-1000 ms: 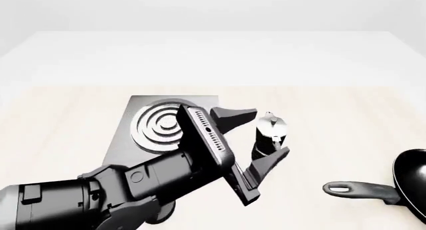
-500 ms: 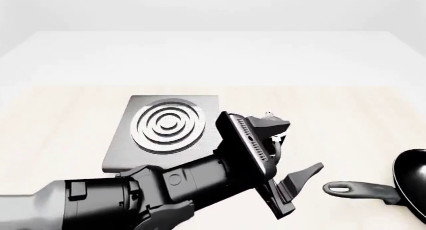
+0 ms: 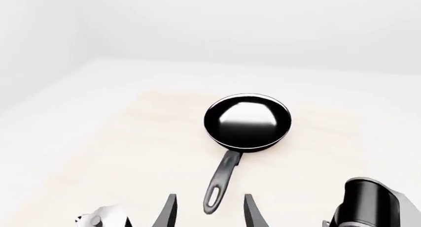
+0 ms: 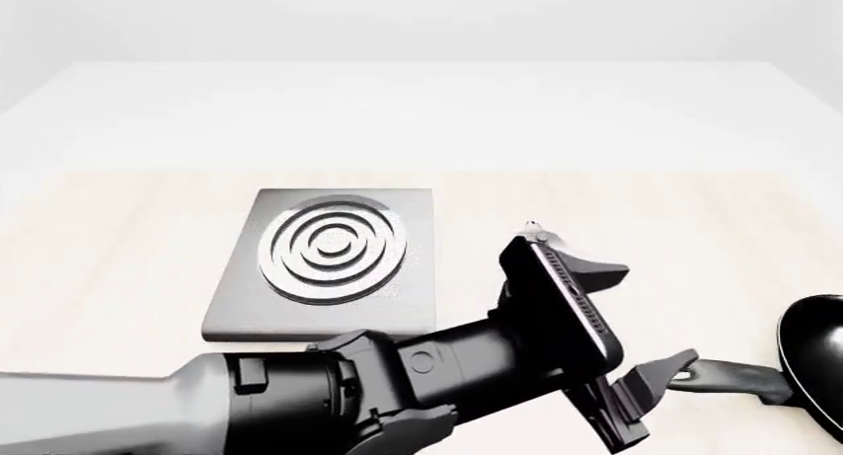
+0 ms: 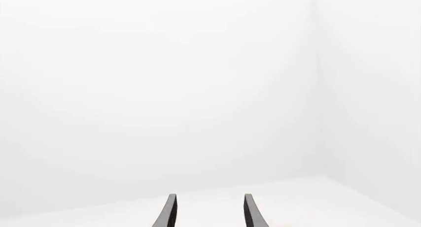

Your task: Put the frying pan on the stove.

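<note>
A black robot arm stretches from the lower left of the front view toward the lower right, its left gripper (image 4: 649,319) spread wide with nothing between the fingers. One finger (image 4: 599,273) points up-right at mid-frame; the other finger (image 4: 662,372) lies low, just beside the tip of the frying pan's handle (image 4: 728,376). Whether it touches the handle cannot be told.

The frying pan (image 4: 816,354) sits at the right edge of the front view on the pale wooden table (image 4: 118,267), partly cut off by the frame, handle pointing left. In the left wrist view the pan (image 3: 247,121) lies whole, shiny inside, its handle running down toward the gap between the two fingertips (image 3: 168,212).

The stove (image 4: 330,263), a grey slab with silver rings, rests left of centre in the front view, well apart from the pan. A small moka pot (image 4: 531,234) peeks out just behind the gripper.

The right gripper (image 5: 209,211) shows only in its own wrist view, fingers parted against a blank white backdrop.
</note>
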